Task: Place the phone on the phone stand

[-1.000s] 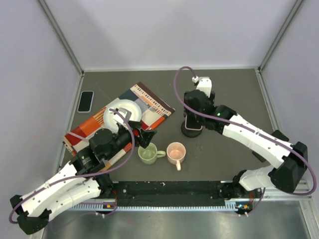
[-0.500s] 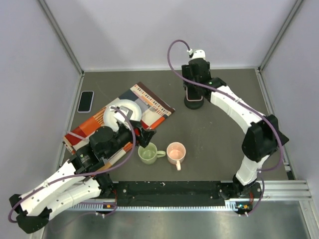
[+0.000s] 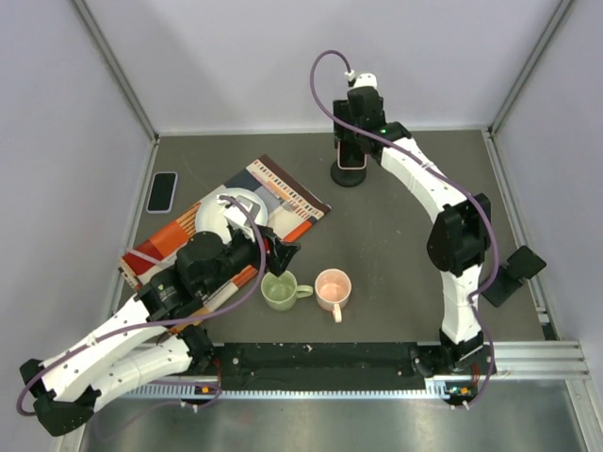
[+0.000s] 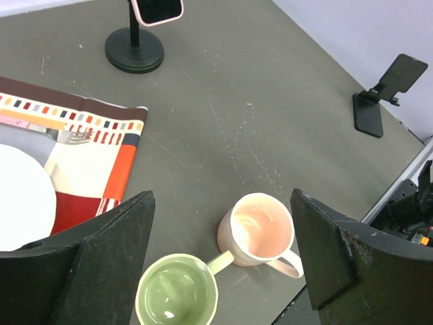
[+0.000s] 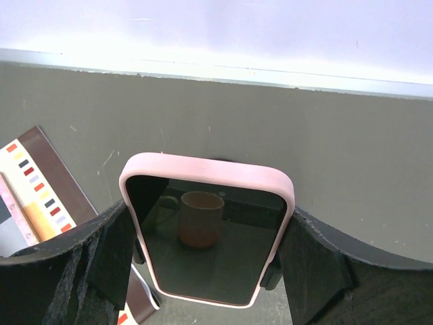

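The left arm is folded low over the striped, multicoloured placemat (image 3: 287, 200). Its left gripper (image 3: 277, 254) is spread and empty, above the green ceramic mug (image 3: 280, 291) and the pink ceramic mug (image 3: 333, 287). The right arm reaches far back, and the right gripper (image 3: 352, 128) clamps the pink-cased phone (image 5: 206, 233), which sits atop the black round-based stand (image 4: 134, 53). A black folding stand (image 4: 382, 91) sits far right.

Left arm (image 3: 122, 344) low, elbow bent, reaching forward-right. Left hand (image 4: 223, 244) fingers spread wide, holding nothing. Right arm (image 3: 424, 188) stretched far back, wrist tipped down. Right hand (image 5: 206, 261) fingers pressed against the phone (image 5: 206, 230) sides.
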Available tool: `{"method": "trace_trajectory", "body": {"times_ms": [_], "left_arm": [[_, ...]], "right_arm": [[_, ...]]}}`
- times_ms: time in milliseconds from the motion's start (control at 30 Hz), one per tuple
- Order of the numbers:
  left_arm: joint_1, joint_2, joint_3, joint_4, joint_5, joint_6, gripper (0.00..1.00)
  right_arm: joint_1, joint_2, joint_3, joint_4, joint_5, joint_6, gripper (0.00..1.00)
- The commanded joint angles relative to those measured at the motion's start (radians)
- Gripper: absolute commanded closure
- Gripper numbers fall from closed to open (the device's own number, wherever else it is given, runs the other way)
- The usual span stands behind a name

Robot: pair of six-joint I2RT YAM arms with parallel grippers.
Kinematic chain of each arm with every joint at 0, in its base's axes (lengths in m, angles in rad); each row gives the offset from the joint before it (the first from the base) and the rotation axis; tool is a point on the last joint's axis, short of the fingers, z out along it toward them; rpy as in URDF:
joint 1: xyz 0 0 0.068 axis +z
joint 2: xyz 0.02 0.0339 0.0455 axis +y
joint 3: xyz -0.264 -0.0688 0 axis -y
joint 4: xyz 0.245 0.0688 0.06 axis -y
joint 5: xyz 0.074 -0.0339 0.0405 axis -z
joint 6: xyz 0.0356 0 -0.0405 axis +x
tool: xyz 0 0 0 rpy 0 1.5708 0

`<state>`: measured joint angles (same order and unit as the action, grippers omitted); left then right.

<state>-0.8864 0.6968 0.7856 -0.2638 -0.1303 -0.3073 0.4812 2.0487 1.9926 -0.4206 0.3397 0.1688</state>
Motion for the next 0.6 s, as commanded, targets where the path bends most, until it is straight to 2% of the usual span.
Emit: {"method": "trace_trajectory", "body": {"times_ms": [0, 267, 300, 367, 400, 467, 500, 533, 567], "left_arm": [[-0.003, -0.006, 0.083, 0.011, 0.004, 0.034, 0.14], [-0.002, -0.008, 0.107, -0.011, 0.004, 0.054, 0.13], [-0.003, -0.010, 0.109, -0.014, 0.008, 0.056, 0.13], [-0.003, -0.011, 0.115, -0.014, 0.008, 0.059, 0.13], [-0.003, -0.013, 0.116, -0.014, 0.006, 0.060, 0.13], [-0.003, -0.011, 0.124, -0.012, 0.004, 0.074, 0.13], [-0.003, -0.008, 0.126, -0.014, 0.006, 0.082, 0.13], [-0.003, -0.008, 0.129, -0.014, 0.011, 0.085, 0.13], [-0.003, -0.003, 0.130, -0.014, 0.009, 0.086, 0.13]], "right_arm": [[-0.006, 0.002, 0.109, 0.086, 0.021, 0.014, 1.00], [-0.021, 0.037, 0.137, 0.091, -0.002, 0.032, 1.00], [-0.021, 0.034, 0.132, 0.091, -0.001, 0.029, 0.97], [-0.024, 0.027, 0.111, 0.091, -0.005, 0.031, 0.81], [-0.027, 0.024, 0.104, 0.091, -0.013, 0.031, 0.66], [-0.027, 0.005, 0.087, 0.089, -0.033, 0.024, 0.47], [-0.027, -0.002, 0.081, 0.086, -0.037, 0.023, 0.25], [-0.027, -0.018, 0.074, 0.080, -0.039, 0.023, 0.16], [-0.027, -0.027, 0.071, 0.074, -0.041, 0.026, 0.01]]}}
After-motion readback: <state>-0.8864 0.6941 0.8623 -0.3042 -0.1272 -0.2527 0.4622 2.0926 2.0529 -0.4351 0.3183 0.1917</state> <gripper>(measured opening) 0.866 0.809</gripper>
